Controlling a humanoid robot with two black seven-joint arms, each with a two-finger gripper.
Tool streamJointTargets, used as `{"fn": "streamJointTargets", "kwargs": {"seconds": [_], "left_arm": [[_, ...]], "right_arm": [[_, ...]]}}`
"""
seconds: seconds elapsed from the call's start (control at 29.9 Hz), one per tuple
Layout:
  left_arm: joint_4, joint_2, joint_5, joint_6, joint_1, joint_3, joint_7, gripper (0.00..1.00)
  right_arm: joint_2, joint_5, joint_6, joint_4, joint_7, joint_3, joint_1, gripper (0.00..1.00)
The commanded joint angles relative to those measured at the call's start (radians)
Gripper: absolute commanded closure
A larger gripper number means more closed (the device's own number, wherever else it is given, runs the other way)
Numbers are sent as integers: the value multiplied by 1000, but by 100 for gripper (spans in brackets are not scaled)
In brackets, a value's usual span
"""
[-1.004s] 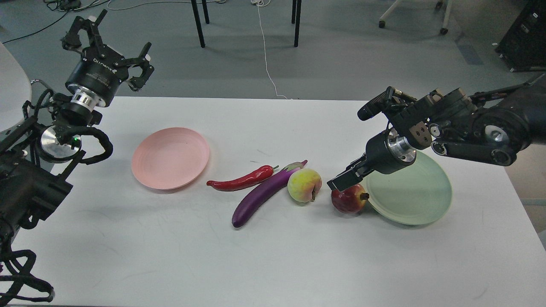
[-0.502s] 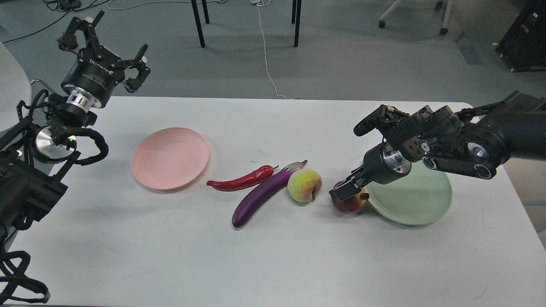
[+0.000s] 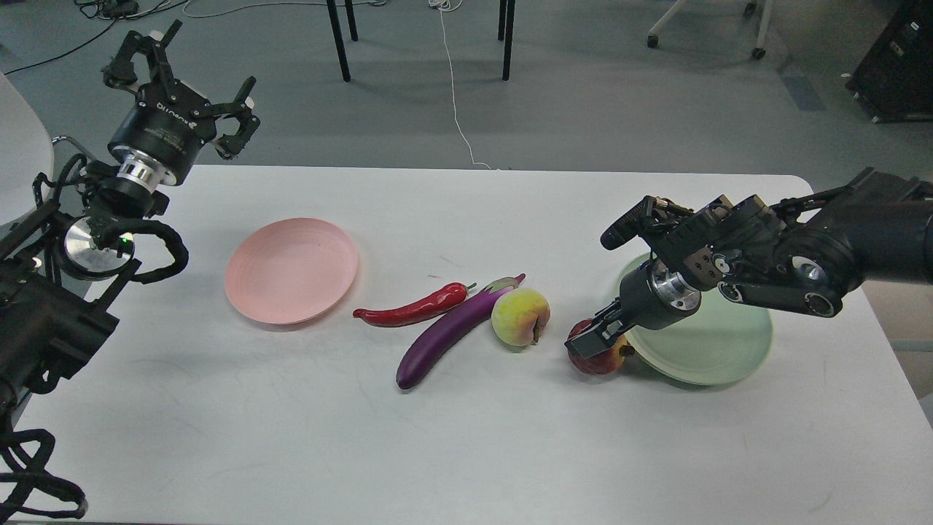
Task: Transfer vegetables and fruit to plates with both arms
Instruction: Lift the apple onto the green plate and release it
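The dark red pomegranate (image 3: 602, 360) lies on the table against the left rim of the pale green plate (image 3: 721, 350). My right gripper (image 3: 596, 338) is lowered onto it, with its jaws open on either side of its top. The yellow-green peach (image 3: 519, 315), the purple eggplant (image 3: 444, 335) and the red chili pepper (image 3: 412, 310) lie side by side mid-table. The pale pink plate (image 3: 291, 270) is empty at the left. My left gripper (image 3: 191, 82) is open and empty, raised above the table's far left corner.
The white table (image 3: 466, 437) has its far edge just behind the plates. Beyond it on the floor are black chair legs (image 3: 337, 40) and a white cable (image 3: 455, 95). My right forearm (image 3: 816, 251) hangs over the green plate.
My right gripper has come down and slightly left onto the pomegranate, which now shows partly between the fingers. The left gripper has only shifted a little in place.
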Motion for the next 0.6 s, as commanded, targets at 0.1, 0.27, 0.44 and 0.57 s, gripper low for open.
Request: {"fn": "streamJointTargets", "kwargs": {"seconds": [0.1,0.27,0.44,0.57], "left_arm": [[0,7,0,0,-1,-6,0,2],[-2,21,0,0,-3,-6,1,2],[-3,28,0,0,-3,-4,-2,2],[-3,44,1,0,-4,1,0,2]], "right_arm": [[-61,15,-4,72,24,32,105,51],[-202,3,-2,107,24,32,157,51],[-404,3,-2,172,21,36,162,51],[-519,-5,-14,173,19,38,70,50]]}}
